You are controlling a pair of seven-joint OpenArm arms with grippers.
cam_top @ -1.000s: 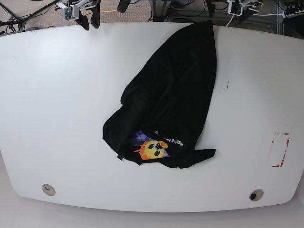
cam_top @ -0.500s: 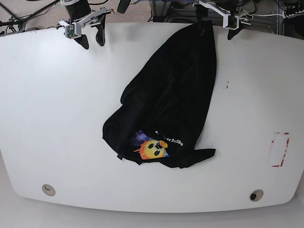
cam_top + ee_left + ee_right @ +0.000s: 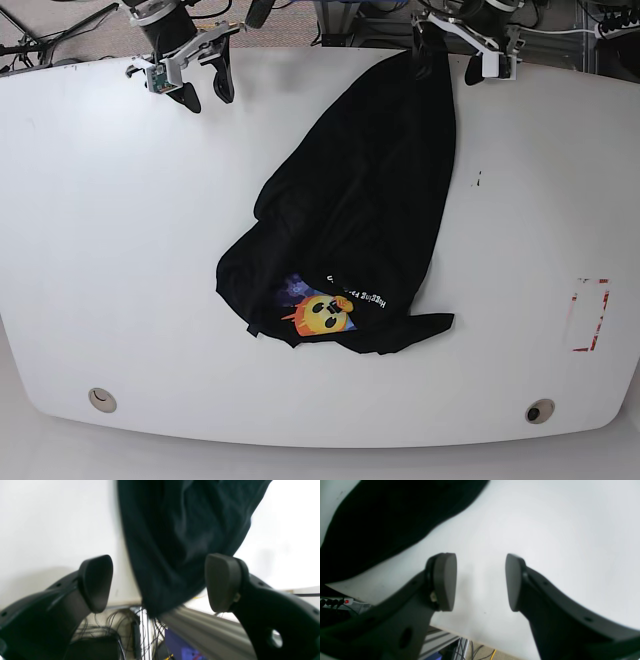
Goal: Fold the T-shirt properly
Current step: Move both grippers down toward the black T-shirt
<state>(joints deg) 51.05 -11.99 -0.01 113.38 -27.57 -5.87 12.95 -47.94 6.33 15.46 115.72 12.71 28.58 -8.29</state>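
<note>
The black T-shirt (image 3: 365,200) lies crumpled in a long diagonal heap on the white table (image 3: 120,250). Its yellow-orange face print (image 3: 325,314) shows at the near end. The far end reaches the table's back edge. There my left gripper (image 3: 448,62) stands open, with one finger on each side of the dark cloth (image 3: 175,542) and neither touching it in the left wrist view (image 3: 158,583). My right gripper (image 3: 205,90) hovers open over bare table near the back left (image 3: 480,581). The T-shirt (image 3: 382,517) lies well off to its side.
A red-outlined rectangle (image 3: 587,314) marks the table at the right. Two round holes (image 3: 101,399) (image 3: 540,410) sit near the front edge, and a small dark mark (image 3: 477,180) lies right of the shirt. Cables and a power strip (image 3: 335,602) lie beyond the back edge.
Both grippers have come in from behind the back edge over the table. The left one has reached the shirt's far end. The right one's fingers have spread wider. The shirt has not moved.
</note>
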